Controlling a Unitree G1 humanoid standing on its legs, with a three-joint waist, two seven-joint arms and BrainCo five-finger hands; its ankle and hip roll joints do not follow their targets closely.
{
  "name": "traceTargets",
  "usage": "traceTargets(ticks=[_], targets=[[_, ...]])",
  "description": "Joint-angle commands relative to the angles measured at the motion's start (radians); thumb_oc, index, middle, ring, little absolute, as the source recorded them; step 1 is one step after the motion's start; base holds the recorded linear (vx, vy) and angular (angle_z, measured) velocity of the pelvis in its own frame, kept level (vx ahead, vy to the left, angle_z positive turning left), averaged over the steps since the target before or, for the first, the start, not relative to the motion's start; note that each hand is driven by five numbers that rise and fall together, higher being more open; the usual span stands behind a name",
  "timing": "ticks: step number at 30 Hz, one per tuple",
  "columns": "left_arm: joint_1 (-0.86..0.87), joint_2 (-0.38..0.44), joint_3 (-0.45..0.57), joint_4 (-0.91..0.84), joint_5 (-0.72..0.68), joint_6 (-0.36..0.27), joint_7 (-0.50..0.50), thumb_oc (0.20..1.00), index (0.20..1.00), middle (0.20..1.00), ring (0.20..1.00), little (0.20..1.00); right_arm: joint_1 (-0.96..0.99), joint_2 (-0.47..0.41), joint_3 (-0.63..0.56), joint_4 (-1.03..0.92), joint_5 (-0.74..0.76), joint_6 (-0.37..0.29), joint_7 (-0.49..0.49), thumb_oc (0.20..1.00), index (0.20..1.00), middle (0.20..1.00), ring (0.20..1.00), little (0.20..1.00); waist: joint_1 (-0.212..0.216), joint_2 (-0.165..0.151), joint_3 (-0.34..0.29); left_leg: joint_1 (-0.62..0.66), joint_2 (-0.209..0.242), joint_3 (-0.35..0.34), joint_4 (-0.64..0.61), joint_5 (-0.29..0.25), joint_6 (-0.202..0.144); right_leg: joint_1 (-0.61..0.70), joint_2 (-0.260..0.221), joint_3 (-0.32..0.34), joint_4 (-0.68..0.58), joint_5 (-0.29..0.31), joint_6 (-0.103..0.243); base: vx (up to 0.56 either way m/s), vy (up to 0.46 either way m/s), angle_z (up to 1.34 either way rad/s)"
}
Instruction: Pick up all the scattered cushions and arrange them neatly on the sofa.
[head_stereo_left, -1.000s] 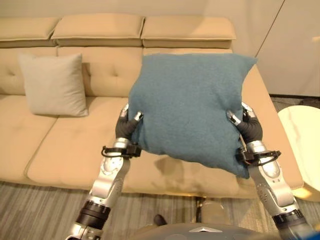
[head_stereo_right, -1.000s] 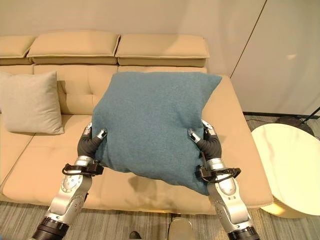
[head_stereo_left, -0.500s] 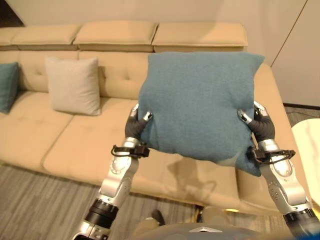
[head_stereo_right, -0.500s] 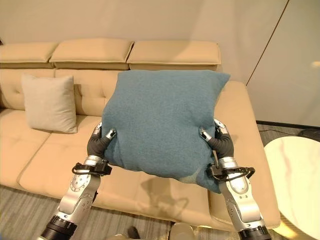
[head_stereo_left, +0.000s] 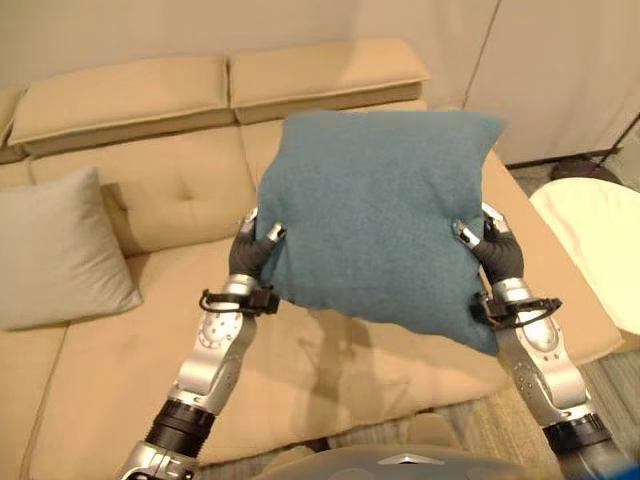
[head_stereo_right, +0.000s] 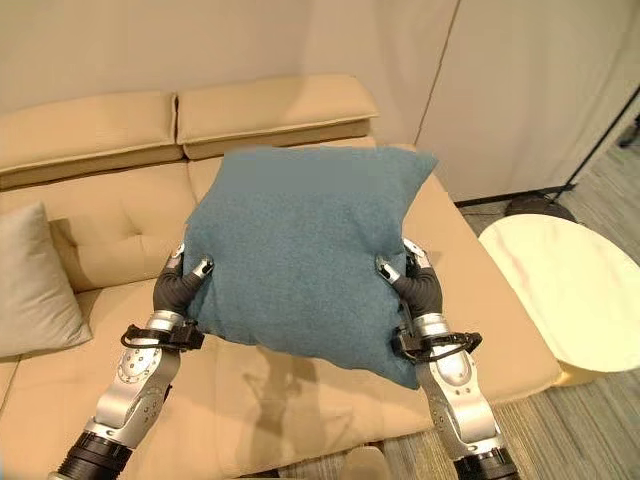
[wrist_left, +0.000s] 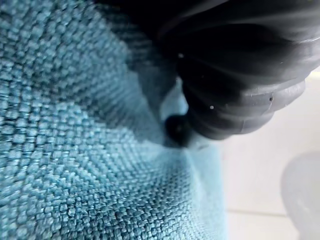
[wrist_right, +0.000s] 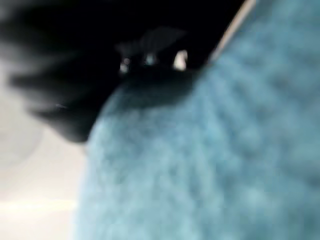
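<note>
A large teal cushion hangs in the air above the beige sofa, held upright between both hands. My left hand pinches its left edge, thumb on the front and fingers behind. My right hand grips the right edge the same way. The teal weave sits right against the left wrist camera, and the same fabric presses against the right hand. A light grey cushion leans against the sofa back at the left.
A round cream side table stands on the striped floor to the right of the sofa. The sofa seat below the held cushion is bare. A pale wall panel rises behind the sofa's right end.
The camera has swung to the right: the grey cushion now sits at the left edge and more of the round table shows. Both hands keep the same hold on the teal cushion.
</note>
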Motion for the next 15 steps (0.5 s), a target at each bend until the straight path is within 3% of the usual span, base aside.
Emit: traceTargets(ticks=[1, 3, 7, 15], targets=[[-0.117, -0.028, -0.04, -0.165, 0.059, -0.136, -0.053, 0.2, 0.2, 0.2, 0.2, 0.2, -0.142, 0.002, 0.059, -0.088, -0.066, -0.088, 0.059, 0.2, 0.2, 0.2, 0.2, 0.2, 0.02, 0.002, -0.029, -0.032, 0.052, -0.071, 0.027, -0.021, -0.032, 0.071, 0.043, -0.135, -0.069, -0.053, 0.004, 0.08, -0.005, -0.87], [-0.151, -0.03, -0.047, -0.123, 0.099, -0.144, -0.038, 0.2, 0.2, 0.2, 0.2, 0.2, -0.153, -0.009, 0.062, -0.067, -0.087, -0.093, 0.053, 0.2, 0.2, 0.2, 0.2, 0.2, 0.021, -0.011, 0.002, -0.052, 0.042, -0.1, 0.056, -0.033, -0.031, 0.046, 0.056, -0.077, -0.062, -0.053, -0.006, 0.0, -0.054, 0.14], [-0.156, -0.024, -0.038, -0.081, 0.158, -0.144, -0.012, 0.2, 0.2, 0.2, 0.2, 0.2, -0.206, -0.026, 0.087, -0.022, -0.099, -0.096, 0.043, 0.2, 0.2, 0.2, 0.2, 0.2, 0.045, -0.018, 0.008, -0.131, 0.051, -0.118, 0.053, -0.017, -0.04, 0.002, 0.057, -0.123, -0.093, -0.034, -0.016, -0.09, -0.141, 0.43], [-0.188, -0.035, -0.019, -0.005, 0.161, -0.158, 0.037, 0.2, 0.2, 0.2, 0.2, 0.2, -0.295, -0.038, 0.108, 0.067, -0.123, -0.11, -0.012, 0.2, 0.2, 0.2, 0.2, 0.2, 0.074, -0.013, 0.037, -0.271, 0.076, -0.164, 0.05, 0.028, -0.059, -0.114, 0.066, -0.152, -0.078, -0.047, -0.034, -0.05, -0.089, 0.3]])
